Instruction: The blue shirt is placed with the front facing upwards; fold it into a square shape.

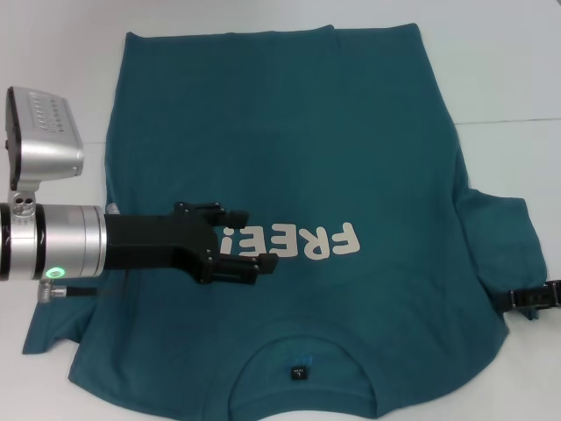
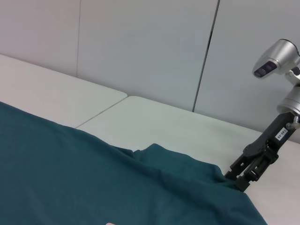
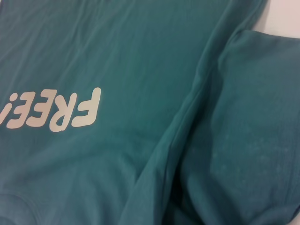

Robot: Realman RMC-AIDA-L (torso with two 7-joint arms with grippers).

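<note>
The blue shirt (image 1: 307, 132) lies spread face up on the white table (image 1: 53, 53), collar (image 1: 302, 355) nearest me and hem at the far side. Cream letters "FREE" (image 1: 302, 243) cross the chest, and a small black tag (image 1: 299, 374) sits inside the collar. My left gripper (image 1: 261, 239) reaches in from the left over the chest, open, with nothing between its fingers, covering the left end of the letters. My right gripper (image 1: 510, 300) sits at the lower edge of the right sleeve (image 1: 504, 237); in the left wrist view the right gripper (image 2: 236, 182) touches the sleeve's rim (image 2: 187, 164).
White table shows around the shirt (image 2: 93, 187), with a seam between two tabletops (image 1: 508, 120) at the right. A pale panelled wall (image 2: 140, 47) stands behind the table. The left sleeve (image 1: 57, 329) lies partly under my left arm. The right wrist view shows the letters (image 3: 56, 112) and the sleeve seam (image 3: 187, 117).
</note>
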